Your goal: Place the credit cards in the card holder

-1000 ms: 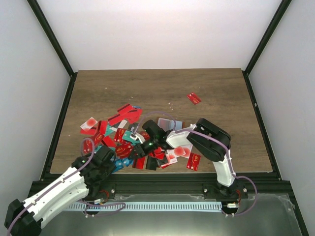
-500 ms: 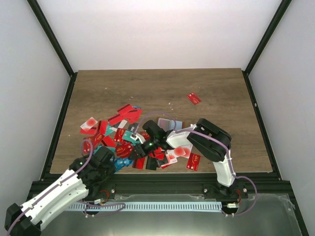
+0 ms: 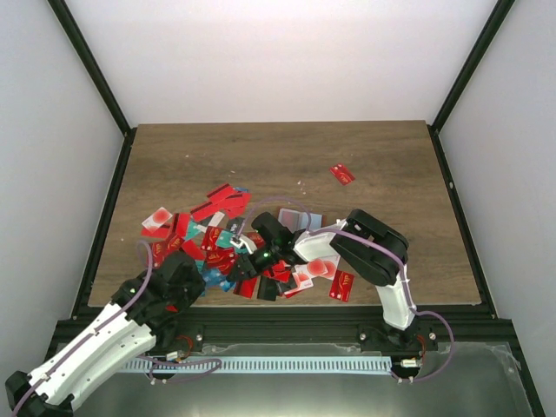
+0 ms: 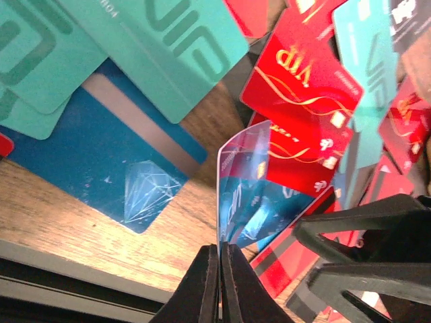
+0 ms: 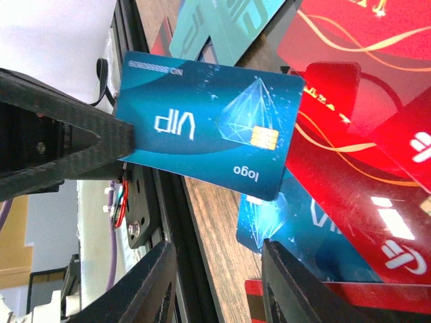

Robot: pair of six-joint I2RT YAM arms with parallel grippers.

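Near-left edge: left gripper [image 4: 219,269] clamped on blue VIP card [image 5: 209,121], just pulled back off card pile [image 3: 217,234]; right gripper [image 5: 219,282] fingers apart. One card ready for stowing, probably.

wooden table [image 3: 373,156] — credit cards [image 3: 221,204] heaped front-left, one red card [image 3: 342,174] apart.

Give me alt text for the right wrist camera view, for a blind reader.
A blue VIP card, with a diamond graphic and gold chip, is pinched at one end by the left gripper, over red cards. Jaws of the right gripper stand open at the frame's bottom.
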